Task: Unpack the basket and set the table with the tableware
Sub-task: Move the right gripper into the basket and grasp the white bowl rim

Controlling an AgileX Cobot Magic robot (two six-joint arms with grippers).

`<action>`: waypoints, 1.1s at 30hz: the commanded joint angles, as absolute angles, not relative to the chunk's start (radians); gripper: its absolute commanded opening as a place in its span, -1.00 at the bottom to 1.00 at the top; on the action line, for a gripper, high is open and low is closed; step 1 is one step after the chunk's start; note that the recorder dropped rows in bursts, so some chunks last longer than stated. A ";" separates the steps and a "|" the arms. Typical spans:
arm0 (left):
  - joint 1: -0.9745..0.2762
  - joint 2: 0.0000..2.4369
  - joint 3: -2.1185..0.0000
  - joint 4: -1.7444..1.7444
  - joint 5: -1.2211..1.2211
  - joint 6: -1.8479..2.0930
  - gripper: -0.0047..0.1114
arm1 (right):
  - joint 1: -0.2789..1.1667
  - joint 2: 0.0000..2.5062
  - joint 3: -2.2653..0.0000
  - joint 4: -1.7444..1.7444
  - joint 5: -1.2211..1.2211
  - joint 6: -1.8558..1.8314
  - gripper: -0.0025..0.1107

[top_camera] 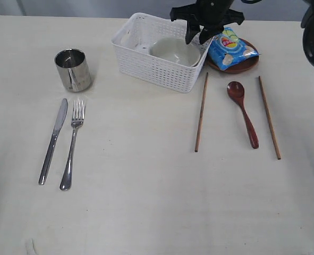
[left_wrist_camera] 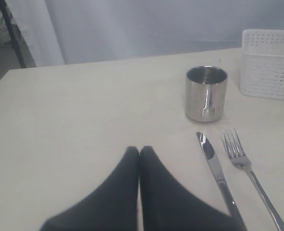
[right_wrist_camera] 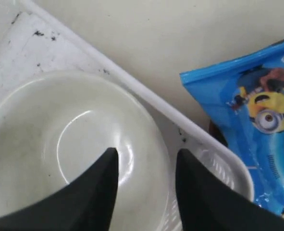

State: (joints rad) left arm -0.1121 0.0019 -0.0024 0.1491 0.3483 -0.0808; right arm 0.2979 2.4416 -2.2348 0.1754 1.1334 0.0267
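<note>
Knife (top_camera: pixel 53 142) and fork (top_camera: pixel 73 143) lying side by side at near left of table (top_camera: pixel 146 202), steel cup (top_camera: pixel 73 69) standing behind them. Left gripper (left_wrist_camera: pixel 139 150) held raised beside knife, fingers pressed together. Bowl (top_camera: pixel 172 52) sitting upright in basket (top_camera: pixel 146 66), by right wall. Right gripper (right_wrist_camera: pixel 146 154) hovering at bowl rim, fingers spread, one inside, one outside. Bowl looking rigid, glossy, probably slippery and breakable; rim pinch seeming best, wall clearance tight. Chopsticks (top_camera: pixel 201 111), spoon (top_camera: pixel 243 112), plate (top_camera: pixel 242 66) under chip bag (top_camera: pixel 231 49) lying further right.
</note>
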 commanded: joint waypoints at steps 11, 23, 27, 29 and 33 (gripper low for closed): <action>-0.118 0.000 0.000 0.148 0.348 -0.083 -0.92 | 0.294 2.504 -2.237 0.197 1.111 -0.008 -0.29; -0.118 0.000 0.000 0.148 0.348 -0.083 -0.92 | 0.294 2.508 -2.255 0.215 1.126 -0.079 -0.59; -0.118 0.000 0.000 0.148 0.348 -0.083 -0.92 | 0.294 2.502 -2.255 0.215 1.127 -0.106 -0.96; -0.118 0.000 0.000 0.148 0.348 -0.083 -0.92 | 0.294 2.494 -2.255 0.215 1.127 -0.106 -0.96; -0.118 0.000 0.000 0.150 0.348 -0.083 -0.92 | 0.292 2.450 -2.255 0.225 1.127 -0.108 -0.96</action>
